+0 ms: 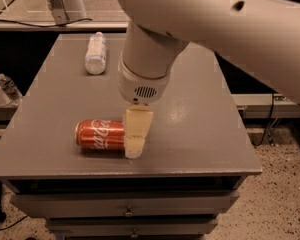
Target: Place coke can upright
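The coke can (99,134) lies on its side near the front edge of the grey table (200,129), with its long axis running left to right. My gripper (136,134) hangs straight down from the white arm. It sits over the can's right end and hides that end from view. It is a little above the can, clear of the tabletop.
A clear plastic bottle (95,53) lies on its side at the table's back left. Drawers (125,204) sit under the tabletop. A white stand (65,1) is behind the table. Small bottles (2,89) stand off to the left, below table level.
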Action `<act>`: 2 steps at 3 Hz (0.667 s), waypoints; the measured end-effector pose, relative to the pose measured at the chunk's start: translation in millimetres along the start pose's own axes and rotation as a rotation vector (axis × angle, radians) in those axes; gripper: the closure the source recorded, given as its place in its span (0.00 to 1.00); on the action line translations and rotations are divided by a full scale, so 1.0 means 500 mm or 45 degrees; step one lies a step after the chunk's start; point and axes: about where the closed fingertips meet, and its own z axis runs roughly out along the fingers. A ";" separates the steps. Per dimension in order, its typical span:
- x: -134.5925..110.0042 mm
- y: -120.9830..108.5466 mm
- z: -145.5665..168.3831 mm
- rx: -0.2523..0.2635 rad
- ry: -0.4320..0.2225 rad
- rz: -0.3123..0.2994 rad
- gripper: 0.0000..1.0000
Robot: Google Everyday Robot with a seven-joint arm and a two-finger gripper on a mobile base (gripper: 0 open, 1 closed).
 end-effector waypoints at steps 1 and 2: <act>-0.023 -0.017 0.043 0.019 0.079 0.002 0.00; -0.040 -0.029 0.080 0.035 0.140 0.060 0.00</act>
